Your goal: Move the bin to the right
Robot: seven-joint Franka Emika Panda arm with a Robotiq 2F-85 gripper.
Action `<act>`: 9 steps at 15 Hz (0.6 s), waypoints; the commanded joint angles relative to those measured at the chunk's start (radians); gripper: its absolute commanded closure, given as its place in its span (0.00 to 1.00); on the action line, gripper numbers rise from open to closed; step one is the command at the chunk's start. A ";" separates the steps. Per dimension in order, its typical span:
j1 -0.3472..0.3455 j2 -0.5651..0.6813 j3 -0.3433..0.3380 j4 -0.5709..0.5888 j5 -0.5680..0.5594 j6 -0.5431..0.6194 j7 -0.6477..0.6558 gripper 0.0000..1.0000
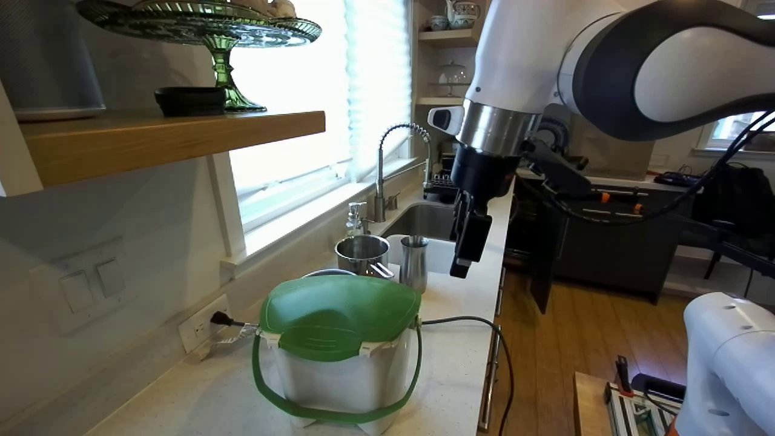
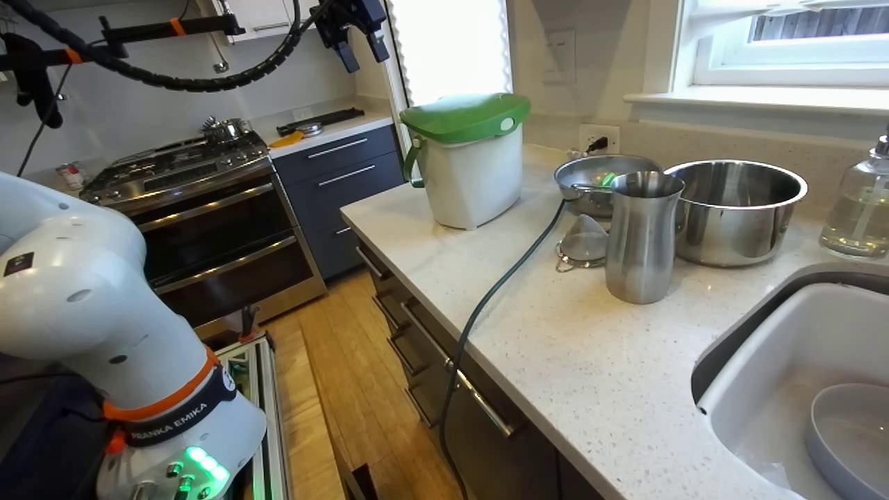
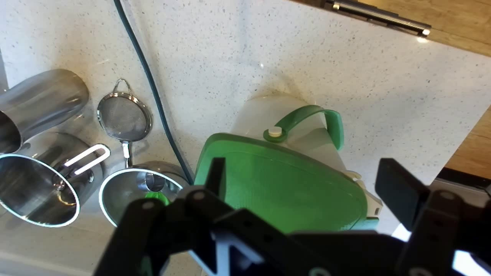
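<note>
The bin (image 1: 342, 378) stands upright on the counter in both exterior views (image 2: 476, 180). It has a white body, a green lid and a green band handle hanging down one side. In the wrist view its lid (image 3: 284, 180) lies below and between the fingers, and the handle (image 3: 333, 122) shows beyond it. My gripper (image 1: 464, 263) is open and empty, its fingers (image 3: 301, 172) wide apart in the wrist view. It is above the counter, higher than the lid, and apart from the bin. It also shows at the top of an exterior view (image 2: 367, 62).
A tall metal cup (image 2: 642, 236), a steel pot (image 2: 736, 215), a metal bowl (image 2: 597, 198) and a strainer (image 3: 124, 117) stand near the bin. A dark cable (image 2: 496, 281) crosses the counter over its edge. A wooden shelf (image 1: 181, 145) bears a green cake stand (image 1: 224, 72).
</note>
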 commanded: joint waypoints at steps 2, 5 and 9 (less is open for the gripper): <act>0.009 0.003 -0.006 0.004 -0.004 -0.004 0.004 0.00; 0.006 0.012 0.012 0.013 0.012 0.049 0.076 0.00; 0.015 0.057 0.041 0.044 0.019 0.121 0.120 0.00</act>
